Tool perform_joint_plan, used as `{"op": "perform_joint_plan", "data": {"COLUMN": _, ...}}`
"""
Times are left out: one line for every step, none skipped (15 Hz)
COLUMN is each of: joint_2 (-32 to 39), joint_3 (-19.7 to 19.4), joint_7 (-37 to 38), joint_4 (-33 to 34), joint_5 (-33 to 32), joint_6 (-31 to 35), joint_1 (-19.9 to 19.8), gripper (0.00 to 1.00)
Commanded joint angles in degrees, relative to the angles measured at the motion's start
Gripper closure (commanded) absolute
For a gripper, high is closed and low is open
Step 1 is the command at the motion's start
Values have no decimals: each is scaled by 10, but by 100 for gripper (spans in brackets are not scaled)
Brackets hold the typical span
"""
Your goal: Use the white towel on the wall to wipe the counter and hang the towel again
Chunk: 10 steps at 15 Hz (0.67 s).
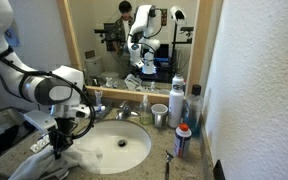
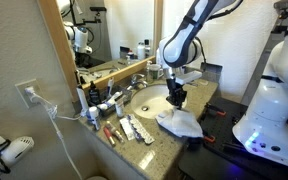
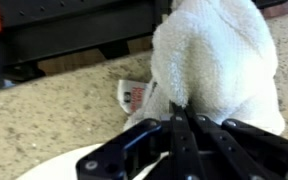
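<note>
Bathroom vanity, described from left to right. At the far left of an exterior view, the robot's white arm (image 1: 29,80) reaches in from the picture's edge, bends at a bulky grey joint and turns its wrist straight down toward the counter (image 1: 149,162), a speckled granite top. Below the wrist, the gripper (image 1: 59,148) has its fingers drawn tight together, pinching the white towel (image 1: 52,165). The towel lies bunched in a soft heap on the counter's front edge, directly under the fingertips and touching them. Just right of the towel is the oval white sink (image 1: 134,160), with a chrome faucet (image 1: 124,112) behind it. Next come a cup (image 1: 159,115) and bottles (image 1: 176,97), and at the far right is the plain white wall (image 1: 254,80). A wood-framed mirror (image 1: 84,50) runs along the back. In the wrist view, granite fills the left. The black fingers (image 3: 179,135) meet at bottom centre, tips sunk into the towel, which fills the upper right. A small printed tag (image 3: 134,95) pokes out at the towel's left edge. In an exterior view from the counter's end, the arm (image 2: 189,35) arches down from the upper right, and the towel sits in front of the sink, below the gripper.
</note>
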Motion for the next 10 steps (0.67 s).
{"op": "perform_joint_plan", "data": {"joint_2": 43, "joint_3": 40, "joint_7": -80, "joint_4": 25, "joint_5": 106, "joint_6": 56, "joint_1": 6, "gripper": 99}}
{"op": "perform_joint_plan", "data": {"joint_2": 55, "joint_3": 53, "joint_7": -104, "joint_4": 32, "joint_5": 136, "joint_6": 68, "joint_1": 6, "gripper": 99}}
{"op": "perform_joint_plan", "data": {"joint_2": 69, "joint_3": 66, "joint_7": -128, "joint_4": 41, "joint_5": 166, "joint_6": 76, "joint_1": 5, "gripper": 99}}
{"op": "perform_joint_plan", "data": {"joint_2": 83, "joint_3": 78, "joint_7": -149, "joint_4": 50, "joint_5": 187, "joint_6": 84, "joint_1": 5, "gripper": 99}}
{"op": "perform_joint_plan", "data": {"joint_2": 95, "joint_3": 90, "joint_7": -167, "joint_4": 60, "joint_5": 207, "joint_6": 88, "joint_1": 4, "gripper": 99}}
{"op": "perform_joint_plan", "data": {"joint_2": 106, "joint_3": 99, "joint_7": -182, "joint_4": 69, "joint_5": 220, "joint_6": 92, "joint_1": 4, "gripper": 99}}
{"op": "perform_joint_plan", "data": {"joint_2": 120, "joint_3": 106, "joint_7": -195, "joint_4": 81, "joint_5": 230, "joint_6": 95, "joint_1": 3, "gripper": 99}}
{"op": "perform_joint_plan", "data": {"joint_2": 131, "joint_3": 113, "joint_7": -207, "joint_4": 92, "joint_5": 240, "joint_6": 96, "joint_1": 2, "gripper": 99}}
{"op": "perform_joint_plan", "data": {"joint_2": 143, "joint_3": 117, "joint_7": -209, "joint_4": 104, "joint_5": 243, "joint_6": 99, "joint_1": 3, "gripper": 99}}
{"op": "perform_joint_plan", "data": {"joint_2": 154, "joint_3": 120, "joint_7": -210, "joint_4": 115, "joint_5": 246, "joint_6": 105, "joint_1": 3, "gripper": 99}}
